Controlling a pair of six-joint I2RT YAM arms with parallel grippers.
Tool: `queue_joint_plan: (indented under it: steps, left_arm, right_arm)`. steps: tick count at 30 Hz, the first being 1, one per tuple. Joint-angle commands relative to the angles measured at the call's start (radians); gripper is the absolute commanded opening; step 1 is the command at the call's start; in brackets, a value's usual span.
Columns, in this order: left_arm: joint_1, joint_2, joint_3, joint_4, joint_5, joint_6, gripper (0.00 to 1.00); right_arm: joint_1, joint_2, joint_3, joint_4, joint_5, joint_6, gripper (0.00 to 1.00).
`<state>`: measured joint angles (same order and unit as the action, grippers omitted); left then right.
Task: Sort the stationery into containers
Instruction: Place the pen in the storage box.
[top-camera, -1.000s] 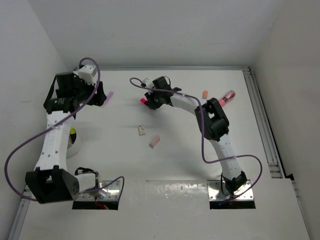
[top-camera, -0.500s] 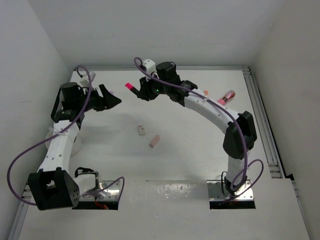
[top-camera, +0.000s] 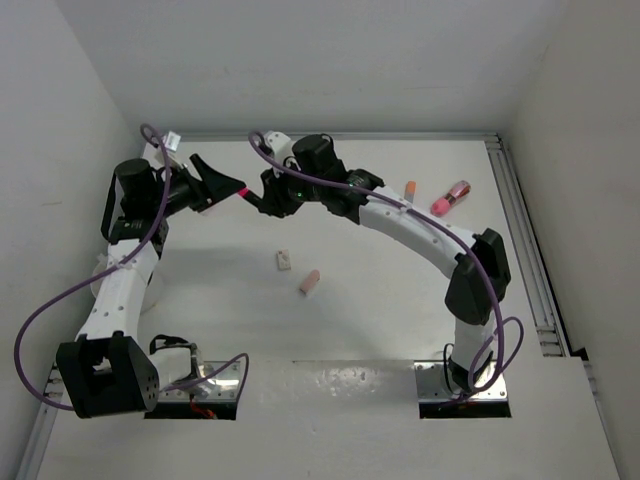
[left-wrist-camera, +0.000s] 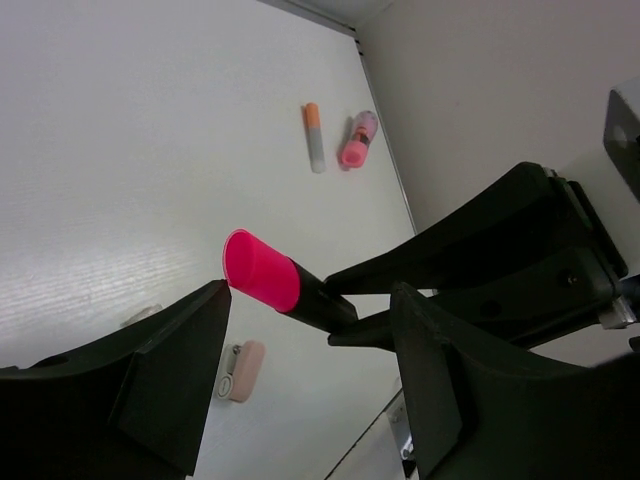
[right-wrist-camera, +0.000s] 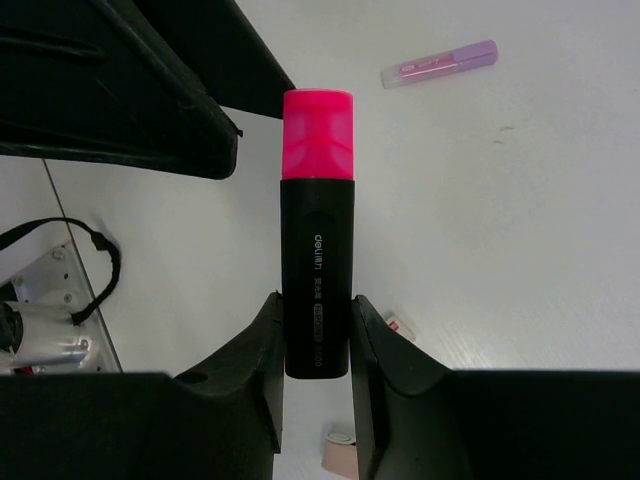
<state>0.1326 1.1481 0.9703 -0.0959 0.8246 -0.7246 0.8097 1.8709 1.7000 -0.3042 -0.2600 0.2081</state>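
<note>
I see a white table (top-camera: 350, 320) boxed by white walls (top-camera: 330, 60), a metal rail (top-camera: 525, 240) along its right edge.

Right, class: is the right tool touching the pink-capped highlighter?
Touching. The right wrist view shows the right tool pinching the pink-capped highlighter, no gap beside its black barrel.

Bright, even light from above; soft grey shadows on table (top-camera: 360, 320). Mild glare on metal strip (top-camera: 330, 378) at near edge. Wrist pics sharp in centre, dark foreground a bit soft.
</note>
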Motion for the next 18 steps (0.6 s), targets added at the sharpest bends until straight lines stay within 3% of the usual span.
queue_joint_plan:
  steps: [1,8,12,17,18]
  left_arm:
    - [0.004,-0.005,-0.022,0.062,0.039,-0.059,0.71]
    - [0.002,0.010,-0.010,0.033,0.010,-0.049,0.70]
    - [0.015,0.027,0.024,0.028,0.008,-0.050,0.63]
    - [0.019,0.025,0.030,0.055,0.051,-0.062,0.38]
    - [0.019,0.025,0.028,0.055,0.057,-0.056,0.27]
  right_arm:
    - [0.014,-0.010,0.073,0.024,0.011,0.030,0.00]
    - [0.029,-0.016,0.093,0.013,0.010,0.036,0.00]
    - [0.042,-0.013,0.098,0.005,0.011,0.030,0.00]
    - [0.049,-0.010,0.098,0.005,0.011,0.024,0.00]
    - [0.051,-0.009,0.101,0.004,0.013,0.025,0.00]
